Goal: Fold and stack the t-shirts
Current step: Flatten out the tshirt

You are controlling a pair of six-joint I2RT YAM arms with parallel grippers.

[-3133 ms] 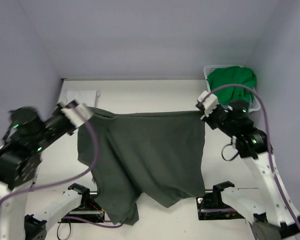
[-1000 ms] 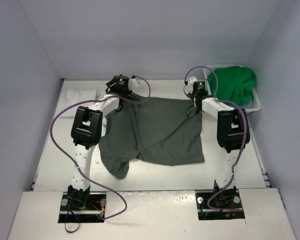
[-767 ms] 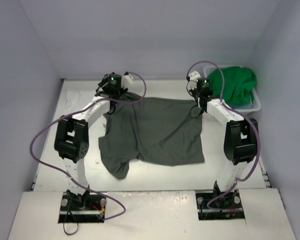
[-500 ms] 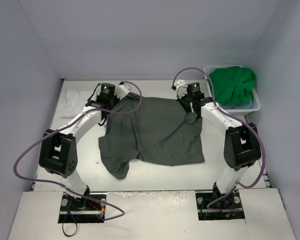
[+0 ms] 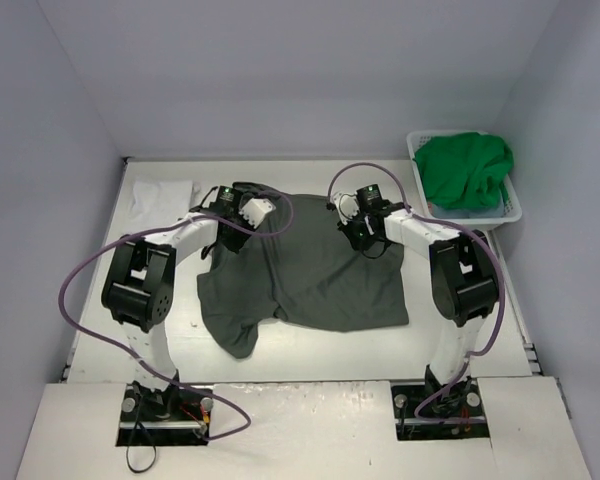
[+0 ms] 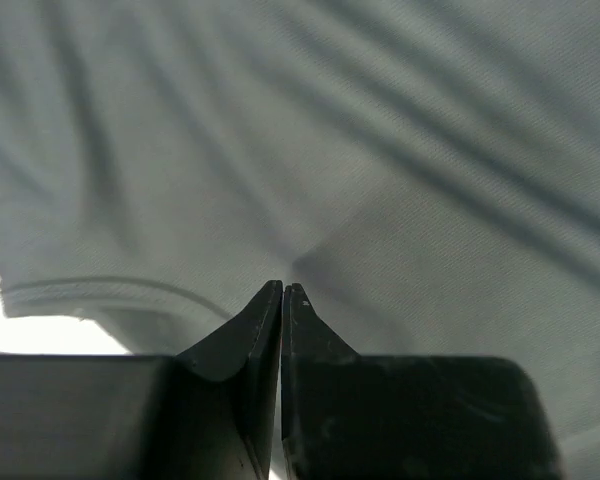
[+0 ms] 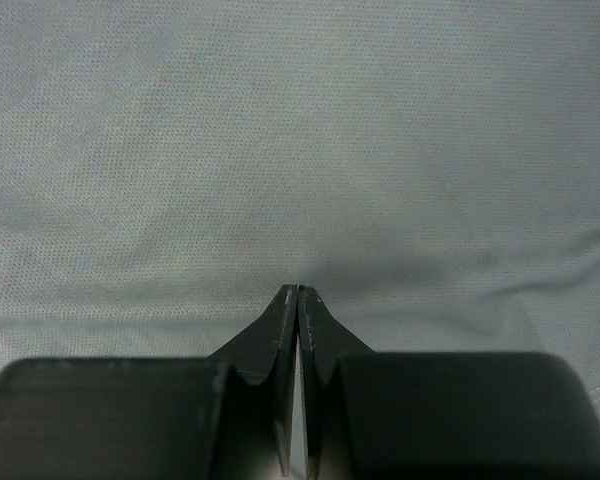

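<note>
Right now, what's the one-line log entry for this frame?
left gripper: shut on dark grey shirt | right gripper: same | green shirt: in basket

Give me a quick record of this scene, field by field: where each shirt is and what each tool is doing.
grey shirt: spread on the table, near-left part crumpled
green shirt: bunched in the white basket, far right
white cloth: lying at the table's far left
left tool: shut, creases gather at its tips, pinching the grey shirt near its far-left edge
right tool: shut, tips on the grey shirt's far-right part; whether it pinches cloth is unclear
</note>
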